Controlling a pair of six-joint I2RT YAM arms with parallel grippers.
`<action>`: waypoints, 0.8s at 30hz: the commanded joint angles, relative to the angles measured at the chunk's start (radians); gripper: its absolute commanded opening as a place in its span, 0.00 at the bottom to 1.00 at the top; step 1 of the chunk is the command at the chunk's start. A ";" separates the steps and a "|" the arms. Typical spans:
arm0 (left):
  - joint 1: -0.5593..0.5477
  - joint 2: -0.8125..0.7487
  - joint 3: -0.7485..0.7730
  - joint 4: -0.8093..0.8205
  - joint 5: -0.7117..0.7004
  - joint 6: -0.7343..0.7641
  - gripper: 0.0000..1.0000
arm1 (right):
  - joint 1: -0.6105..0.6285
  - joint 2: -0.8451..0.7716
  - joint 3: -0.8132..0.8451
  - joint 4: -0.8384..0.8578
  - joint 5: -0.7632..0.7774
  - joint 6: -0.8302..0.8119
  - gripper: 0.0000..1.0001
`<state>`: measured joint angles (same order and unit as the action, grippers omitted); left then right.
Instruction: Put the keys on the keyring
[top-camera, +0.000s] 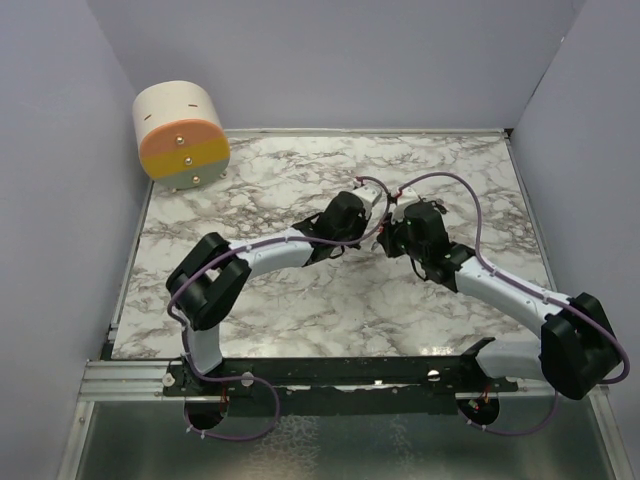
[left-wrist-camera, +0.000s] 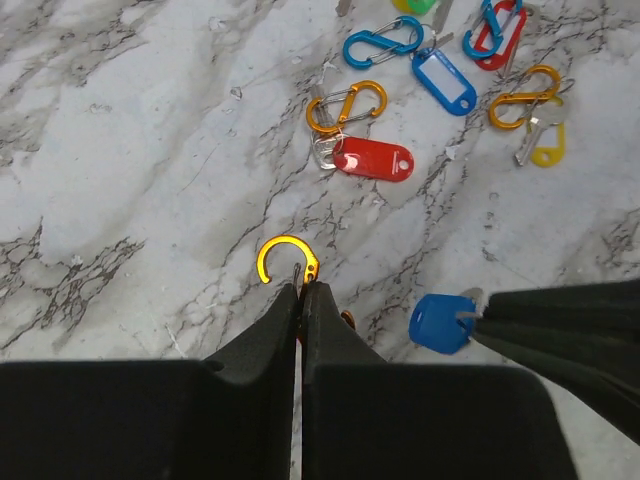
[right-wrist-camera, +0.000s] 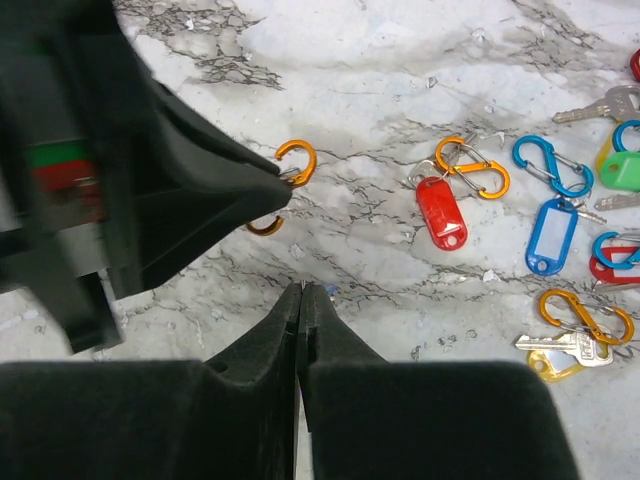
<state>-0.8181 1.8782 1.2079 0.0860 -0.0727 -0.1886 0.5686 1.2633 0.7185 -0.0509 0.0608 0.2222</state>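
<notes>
My left gripper (left-wrist-camera: 301, 287) is shut on an orange keyring clip (left-wrist-camera: 285, 262), whose open upper loop sticks out past the fingertips. My right gripper (left-wrist-camera: 478, 322) reaches in from the right, shut on the metal blade of a blue-headed key (left-wrist-camera: 440, 323), a short way right of the clip and apart from it. In the right wrist view my right gripper (right-wrist-camera: 302, 289) is shut, and my left gripper (right-wrist-camera: 285, 180) holds the clip (right-wrist-camera: 297, 160) just ahead. In the top view the left gripper (top-camera: 372, 205) and right gripper (top-camera: 395, 213) meet mid-table.
Beyond the grippers lie loose pieces: a red tag (left-wrist-camera: 372, 160), an orange clip (left-wrist-camera: 346, 107), a blue clip (left-wrist-camera: 382, 42), a blue tag (left-wrist-camera: 444, 82), a second orange clip (left-wrist-camera: 524, 96) and a yellow key (left-wrist-camera: 546, 150). A round cream and orange box (top-camera: 182, 135) stands back left.
</notes>
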 joint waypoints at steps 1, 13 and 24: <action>-0.044 -0.138 -0.076 0.085 -0.063 -0.044 0.00 | 0.005 0.013 -0.011 0.041 0.009 -0.034 0.01; -0.051 -0.203 -0.121 0.113 -0.014 -0.110 0.00 | 0.005 -0.066 -0.112 0.195 -0.015 -0.050 0.01; -0.051 -0.197 -0.131 0.143 0.056 -0.139 0.00 | 0.005 -0.139 -0.159 0.245 -0.033 -0.066 0.01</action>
<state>-0.8661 1.7054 1.0924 0.1894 -0.0704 -0.3054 0.5743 1.1492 0.5735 0.1337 0.0540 0.1764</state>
